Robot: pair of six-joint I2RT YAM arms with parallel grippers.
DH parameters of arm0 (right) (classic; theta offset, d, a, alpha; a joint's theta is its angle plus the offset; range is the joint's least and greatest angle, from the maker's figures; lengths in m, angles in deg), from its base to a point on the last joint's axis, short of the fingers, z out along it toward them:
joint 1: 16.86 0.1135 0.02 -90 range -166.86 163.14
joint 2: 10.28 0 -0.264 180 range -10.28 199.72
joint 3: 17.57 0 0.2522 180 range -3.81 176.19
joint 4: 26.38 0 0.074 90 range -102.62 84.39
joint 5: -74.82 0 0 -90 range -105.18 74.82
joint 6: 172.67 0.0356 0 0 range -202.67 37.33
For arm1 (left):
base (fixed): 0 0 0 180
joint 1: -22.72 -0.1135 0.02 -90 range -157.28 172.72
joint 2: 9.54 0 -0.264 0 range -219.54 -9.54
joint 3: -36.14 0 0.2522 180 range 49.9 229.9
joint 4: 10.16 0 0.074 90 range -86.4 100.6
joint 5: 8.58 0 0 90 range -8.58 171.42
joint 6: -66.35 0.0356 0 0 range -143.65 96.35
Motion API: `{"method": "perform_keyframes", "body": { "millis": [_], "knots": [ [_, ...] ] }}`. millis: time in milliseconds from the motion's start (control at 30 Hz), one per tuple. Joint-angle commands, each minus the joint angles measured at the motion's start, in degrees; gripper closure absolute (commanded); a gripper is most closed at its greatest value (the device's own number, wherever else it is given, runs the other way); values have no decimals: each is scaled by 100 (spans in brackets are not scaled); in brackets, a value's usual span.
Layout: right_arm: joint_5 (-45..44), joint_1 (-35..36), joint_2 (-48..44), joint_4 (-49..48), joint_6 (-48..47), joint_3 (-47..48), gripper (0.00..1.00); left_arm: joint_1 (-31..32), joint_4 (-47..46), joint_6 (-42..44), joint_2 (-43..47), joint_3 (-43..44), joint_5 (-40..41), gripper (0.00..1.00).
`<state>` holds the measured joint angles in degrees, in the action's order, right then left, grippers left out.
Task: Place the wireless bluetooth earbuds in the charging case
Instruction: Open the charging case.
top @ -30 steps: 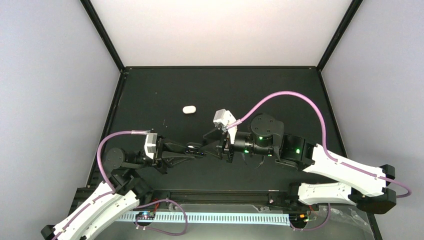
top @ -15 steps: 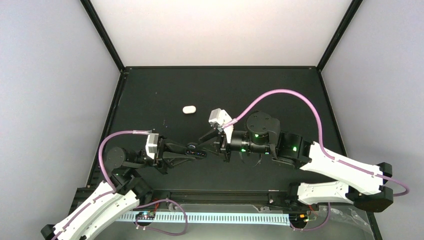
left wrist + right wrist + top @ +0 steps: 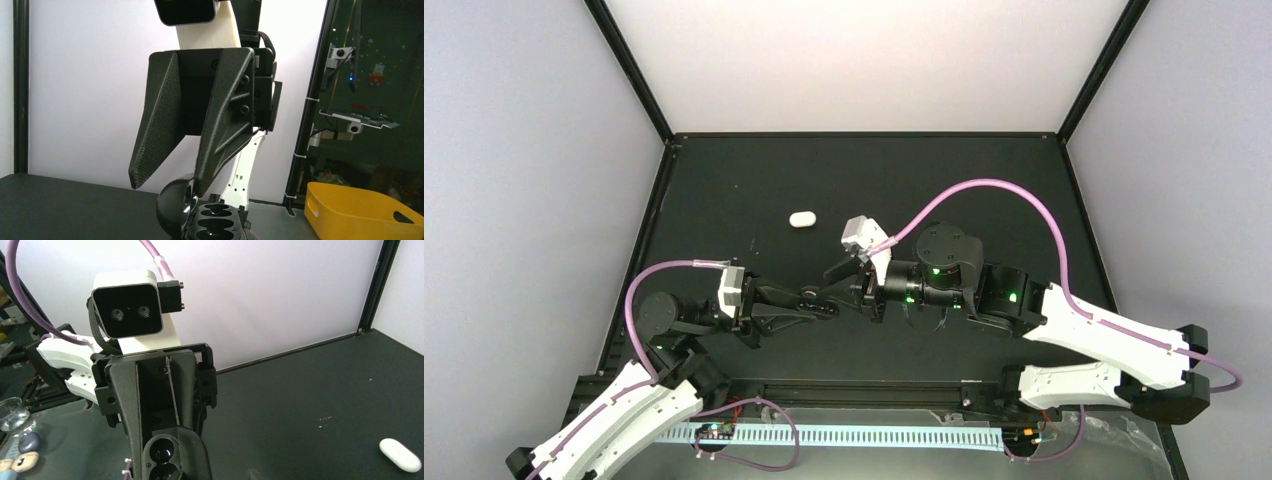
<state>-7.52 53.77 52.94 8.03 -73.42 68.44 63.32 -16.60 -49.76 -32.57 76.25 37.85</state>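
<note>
the left jaws are closed on the black charging case (image 3: 809,297), which faces up with its lid (image 3: 172,207) swung open toward 9 o'clock in the left wrist view. its two sockets (image 3: 161,452) look dark and glossy. i cannot tell whether wireless bluetooth earbuds sit in them, and no bud can be made out for certain in any view. the right jaws stand partly apart with nothing visible between the tips. their two black fingers (image 3: 160,125) come down from 12 o'clock in the left wrist view, one tip just beside the open lid and the other at the lid's inner edge; whether either touches the case is unclear. seen from above, the left arm (image 3: 624,405) reaches toward 3 o'clock and the right arm (image 3: 1104,335) toward 9 o'clock, meeting tip to tip near the middle of the dark surface (image 3: 964,180). a white pill-shaped case (image 3: 801,219), closed, lies flat on the surface at about 11 o'clock from that meeting point, well apart from both arms. a yellow bin (image 3: 360,212) sits off the surface at 4 o'clock in the left wrist view.
</note>
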Motion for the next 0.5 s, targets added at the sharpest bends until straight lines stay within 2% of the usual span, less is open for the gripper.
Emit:
{"method": "perform_keyframes", "body": {
  "millis": [0, 133, 300, 367, 467],
  "knots": [
    [25, -6, -195, -50, -50, 13, 63, 36, -32, 118, 24, 135, -28, 98],
    [172, -4, -414, -202, 28, -69, 53, 39, 75, 174, 70, 96, 70, 98],
    [108, -6, -629, -216, 102, -132, 49, 38, 103, 184, 129, 39, 163, 98],
    [-280, -7, -774, -290, 143, -283, 48, 38, 141, 197, 144, 37, 185, 98],
    [-1349, -107, -1010, -389, 290, -624, 48, 41, 266, 228, 195, 54, 212, 98]
  ]
}}
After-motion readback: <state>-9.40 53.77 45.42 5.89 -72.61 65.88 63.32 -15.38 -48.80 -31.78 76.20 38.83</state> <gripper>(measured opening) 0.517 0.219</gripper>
